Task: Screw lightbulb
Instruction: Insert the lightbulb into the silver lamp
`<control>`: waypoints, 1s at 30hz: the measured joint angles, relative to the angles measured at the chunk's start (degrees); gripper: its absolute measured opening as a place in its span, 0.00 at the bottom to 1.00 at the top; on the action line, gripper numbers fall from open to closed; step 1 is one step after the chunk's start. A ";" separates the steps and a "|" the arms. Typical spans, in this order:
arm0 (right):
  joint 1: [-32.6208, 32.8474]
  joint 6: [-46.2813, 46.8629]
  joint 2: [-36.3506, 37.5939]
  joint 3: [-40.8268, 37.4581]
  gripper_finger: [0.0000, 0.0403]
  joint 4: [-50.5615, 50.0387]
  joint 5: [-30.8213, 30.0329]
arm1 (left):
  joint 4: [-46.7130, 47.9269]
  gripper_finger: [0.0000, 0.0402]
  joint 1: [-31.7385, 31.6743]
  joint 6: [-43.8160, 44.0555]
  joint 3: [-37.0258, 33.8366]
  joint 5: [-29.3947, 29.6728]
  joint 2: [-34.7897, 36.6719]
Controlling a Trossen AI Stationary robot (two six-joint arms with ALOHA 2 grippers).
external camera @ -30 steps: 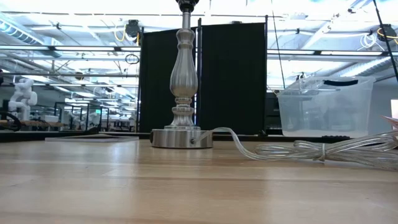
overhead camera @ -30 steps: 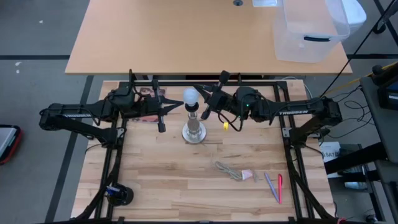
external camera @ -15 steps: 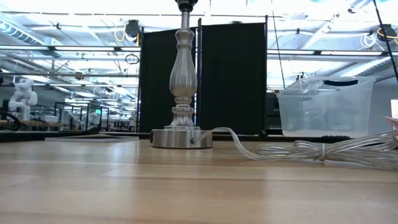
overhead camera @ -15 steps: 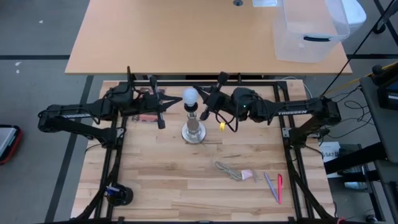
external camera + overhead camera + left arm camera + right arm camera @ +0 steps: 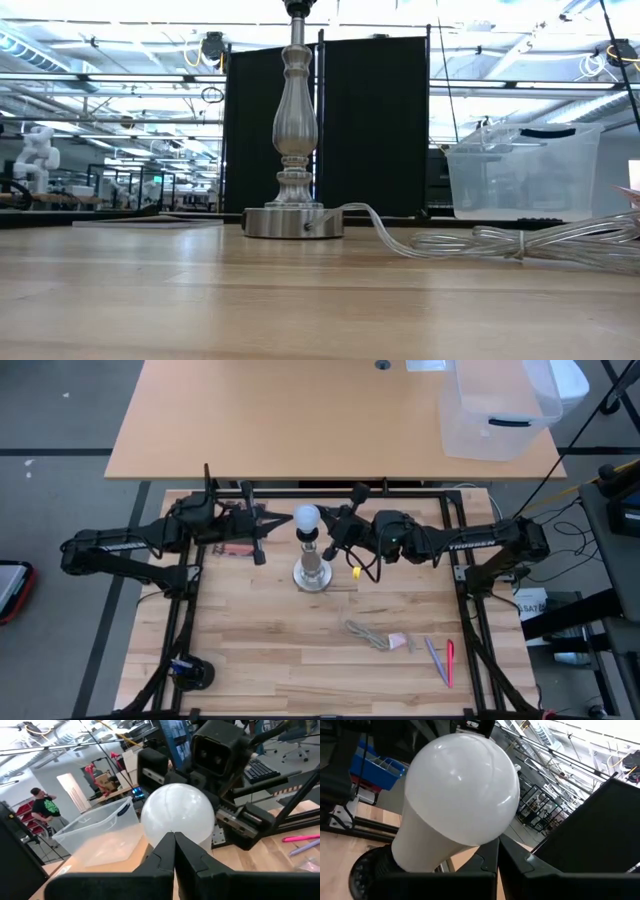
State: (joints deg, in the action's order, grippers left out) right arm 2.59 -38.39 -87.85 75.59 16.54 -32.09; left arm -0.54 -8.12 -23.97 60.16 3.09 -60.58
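1. While the small white frosted lightbulb sits atop the silver round-based stand, both pincers, left and right, are seen closed, empty.
2. Should either be swung inward, the stand could be toppled.

silver lamp stand upright, cord beside it.

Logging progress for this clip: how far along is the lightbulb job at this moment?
Done: the lightbulb already sits upright in the black socket atop the silver stand. In hand: the left end effector and right end effector, both shut, flank the bulb without gripping it. Left: whether it is fully screwed in cannot be told; the arms have not yet pulled clear.
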 joint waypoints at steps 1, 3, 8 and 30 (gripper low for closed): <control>0.21 -0.06 0.00 0.00 0.00 -0.02 -0.52 | -0.02 0.00 -0.19 0.13 0.00 -0.01 -0.03; 0.59 -0.13 0.03 0.00 0.00 -0.30 -0.86 | -0.01 0.00 -0.61 0.60 0.00 -0.01 -0.04; 1.85 -0.05 -0.18 0.02 0.00 -0.50 2.33 | -0.65 0.00 -1.96 2.49 0.04 -0.63 -0.20; 2.18 -3.48 -0.17 -0.02 0.00 -1.85 -8.36 | -0.16 0.00 0.46 4.16 -0.04 -3.33 3.62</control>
State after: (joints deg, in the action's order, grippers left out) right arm 4.76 -41.87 -88.02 75.57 14.69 -40.45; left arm -0.69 -7.66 -19.81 60.12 -0.24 -56.96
